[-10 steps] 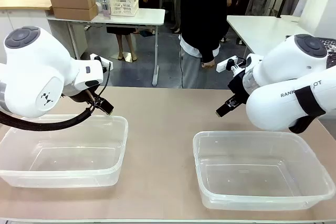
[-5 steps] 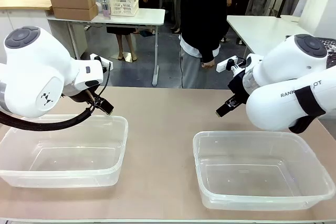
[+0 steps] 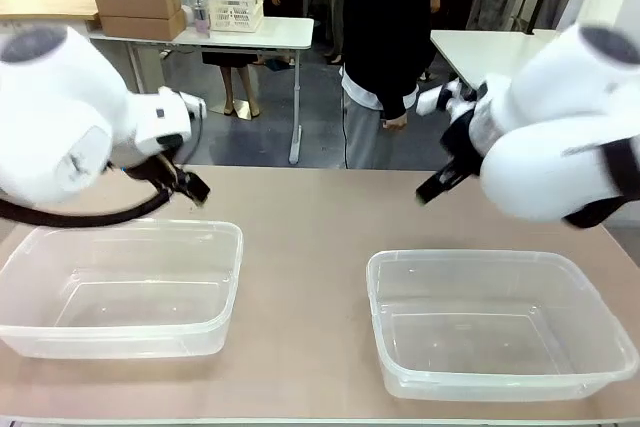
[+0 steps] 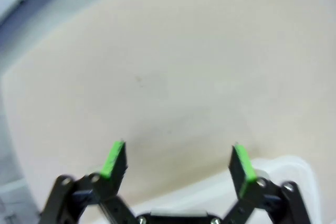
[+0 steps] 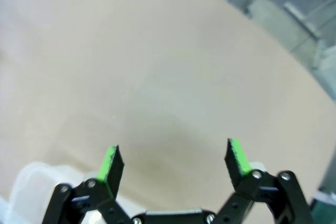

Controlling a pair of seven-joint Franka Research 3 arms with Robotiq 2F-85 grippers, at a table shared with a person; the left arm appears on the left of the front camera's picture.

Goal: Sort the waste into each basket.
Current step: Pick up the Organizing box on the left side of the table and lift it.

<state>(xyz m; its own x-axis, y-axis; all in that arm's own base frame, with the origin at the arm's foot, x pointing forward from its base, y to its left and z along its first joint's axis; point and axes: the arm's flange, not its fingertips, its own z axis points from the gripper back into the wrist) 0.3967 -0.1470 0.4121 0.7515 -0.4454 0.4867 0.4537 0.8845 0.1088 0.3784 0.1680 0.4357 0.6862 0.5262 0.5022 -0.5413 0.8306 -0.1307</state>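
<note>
On the beige table (image 3: 320, 209) we see the left basket (image 3: 130, 225) and the right basket (image 3: 470, 256) well apart, with the left gripper (image 4: 178, 151) and the right gripper (image 5: 175, 153), blurred, perhaps hovering beyond them, fingers spread.

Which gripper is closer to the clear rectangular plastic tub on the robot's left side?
Left. The left gripper hangs just past the far rim of that clear rectangular plastic tub; the right gripper is across the table, past the other clear tub.

My front camera faces across the table (image 3: 310, 217) to the person (image 3: 385, 27). The 2 wrist cameras look closely down on it.
</note>
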